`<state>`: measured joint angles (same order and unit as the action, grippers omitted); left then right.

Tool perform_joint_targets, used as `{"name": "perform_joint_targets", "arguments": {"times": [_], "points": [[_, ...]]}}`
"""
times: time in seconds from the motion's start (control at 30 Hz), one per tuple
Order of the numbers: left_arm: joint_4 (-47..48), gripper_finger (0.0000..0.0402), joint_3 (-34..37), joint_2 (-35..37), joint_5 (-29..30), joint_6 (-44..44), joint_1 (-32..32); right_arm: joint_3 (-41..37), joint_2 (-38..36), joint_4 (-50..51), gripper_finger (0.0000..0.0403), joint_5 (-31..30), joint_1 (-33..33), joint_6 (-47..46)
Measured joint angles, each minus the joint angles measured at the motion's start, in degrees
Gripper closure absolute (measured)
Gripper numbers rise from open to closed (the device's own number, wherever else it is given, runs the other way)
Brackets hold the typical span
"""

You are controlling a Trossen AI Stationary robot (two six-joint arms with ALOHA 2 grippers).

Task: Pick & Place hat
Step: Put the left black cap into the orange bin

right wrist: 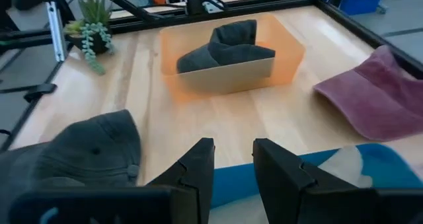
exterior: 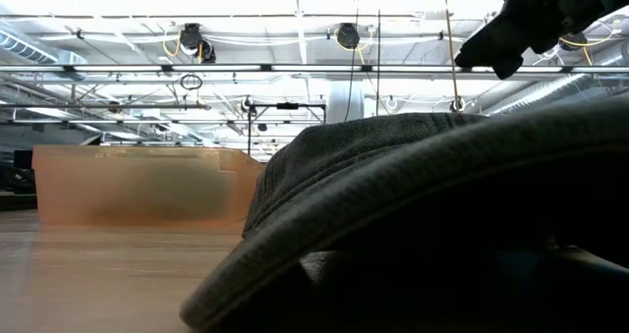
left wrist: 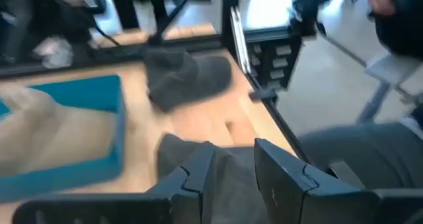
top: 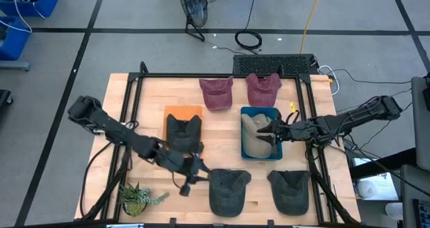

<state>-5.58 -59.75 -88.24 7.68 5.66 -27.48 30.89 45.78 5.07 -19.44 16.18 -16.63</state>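
Bare wood between the orange bin (top: 183, 112) and blue bin (top: 261, 152); table (top: 222, 130) front edge crowded by two dark hats. Left gripper (top: 199, 171) hovers beside the dark hat (top: 228, 190) at front centre, fingers slightly apart, grip unclear. Right gripper (top: 270, 132) hangs over the blue bin's tan hat (top: 254, 135), fingers parted, empty.

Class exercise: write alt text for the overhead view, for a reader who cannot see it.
Seen from above, a wooden table holds two maroon caps, two dark grey caps, an orange bin with a dark cap and a blue bin with a tan cap. The left tool is beside a grey cap; the right tool is over the blue bin.
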Motion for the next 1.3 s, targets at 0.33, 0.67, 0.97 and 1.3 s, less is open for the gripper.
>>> {"name": "perform_joint_targets", "arguments": {"times": [0.33,0.67,0.97,1.3], "points": [[15.1,0.0267,-15.7,-13.9,0.3,5.6,-3.8,0.0,0.0,7.5,0.031,0.0,4.9,-6.7],[24.3,0.0133,-20.4,-20.0,-4.1,14.0,-1.3,0.0,0.0,7.6,0.031,-0.2,4.9,-3.8],[22.0,0.0123,-20.4,-25.1,-3.1,10.5,-0.4,0.0,0.0,7.3,0.031,-2.4,4.8,-2.6],[21.9,0.02,-20.4,-27.0,-3.3,11.0,0.6,-0.1,0.0,7.8,0.031,-3.1,5.0,-5.2]]}}
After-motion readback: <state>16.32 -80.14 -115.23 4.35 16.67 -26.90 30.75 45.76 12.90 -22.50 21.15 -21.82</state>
